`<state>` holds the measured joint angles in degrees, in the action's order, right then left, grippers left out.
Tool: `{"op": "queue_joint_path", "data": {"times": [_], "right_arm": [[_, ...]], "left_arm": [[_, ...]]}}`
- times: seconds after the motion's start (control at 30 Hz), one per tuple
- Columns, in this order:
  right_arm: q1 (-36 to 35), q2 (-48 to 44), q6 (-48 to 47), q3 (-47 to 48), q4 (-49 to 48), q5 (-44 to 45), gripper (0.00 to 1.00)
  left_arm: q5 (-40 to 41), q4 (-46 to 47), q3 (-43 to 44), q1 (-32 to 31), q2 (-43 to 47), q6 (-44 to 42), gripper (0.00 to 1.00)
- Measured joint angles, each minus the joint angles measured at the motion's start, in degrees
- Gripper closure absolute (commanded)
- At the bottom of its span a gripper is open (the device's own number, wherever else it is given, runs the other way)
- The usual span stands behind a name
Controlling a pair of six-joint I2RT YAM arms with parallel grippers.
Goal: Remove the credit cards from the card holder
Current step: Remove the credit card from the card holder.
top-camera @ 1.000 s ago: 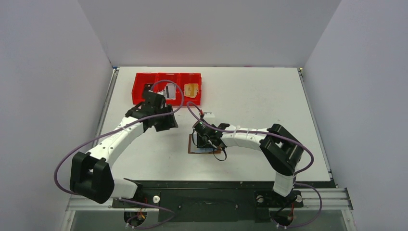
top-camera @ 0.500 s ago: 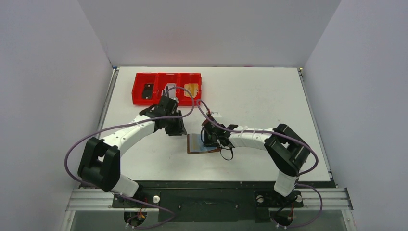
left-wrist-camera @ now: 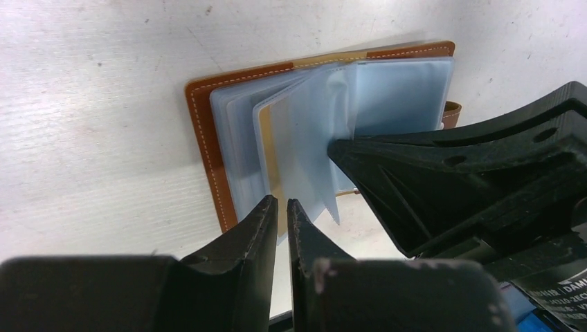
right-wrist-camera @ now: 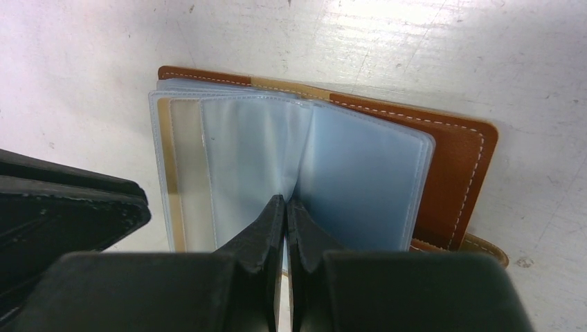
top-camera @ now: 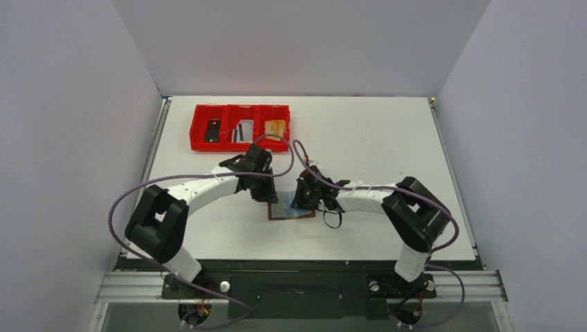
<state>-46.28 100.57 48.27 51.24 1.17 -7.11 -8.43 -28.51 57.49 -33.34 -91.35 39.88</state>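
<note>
The brown leather card holder (top-camera: 287, 211) lies open on the table, its clear blue sleeves fanned up (left-wrist-camera: 387, 90) (right-wrist-camera: 360, 173). A beige card (right-wrist-camera: 181, 173) shows through one sleeve. My right gripper (top-camera: 305, 196) (right-wrist-camera: 285, 202) is shut, its tips pressed on the sleeves at the fold. My left gripper (top-camera: 267, 191) (left-wrist-camera: 282, 204) is shut but for a thin gap, with nothing between its tips. It hovers at the sleeves' left edge. Other credit cards lie in the red tray (top-camera: 201, 144): a dark one (top-camera: 213, 129), a silver striped one (top-camera: 244, 131) and an orange one (top-camera: 275, 128).
The red three-compartment tray stands at the back left of the white table (top-camera: 374, 131). The two grippers are close together over the holder. The right gripper's black body (left-wrist-camera: 457, 180) fills the right of the left wrist view. The strap tab (right-wrist-camera: 486, 247) sticks out at the holder's right edge.
My left arm has swung from the red tray down and right to the card holder's left edge. My right gripper has barely moved and stays on the holder.
</note>
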Motion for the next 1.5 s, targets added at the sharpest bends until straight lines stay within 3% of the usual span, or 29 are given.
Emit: {"op": "queue_joint_path", "data": {"times": [0.33,1.07,1.27,1.5], "right_arm": [[0.48,-0.13,0.24,-0.98,-1.64,-1.16,1.00],[0.94,-0.31,0.42,-2.03,-3.43,-2.32,1.00],[0.96,-0.39,0.33,-1.73,-3.04,-2.43,0.82],[1.22,-1.11,-0.09,-0.44,-0.42,-2.80,0.67]], "left_arm": [[0.04,1.20,0.02,-1.44,-2.58,0.81,1.00],[-0.37,3.78,0.02,-2.45,-6.47,1.55,0.98],[-1.18,5.07,0.63,-2.95,-7.72,2.03,0.98],[-1.31,5.53,1.55,-3.13,-8.92,3.87,0.98]]}}
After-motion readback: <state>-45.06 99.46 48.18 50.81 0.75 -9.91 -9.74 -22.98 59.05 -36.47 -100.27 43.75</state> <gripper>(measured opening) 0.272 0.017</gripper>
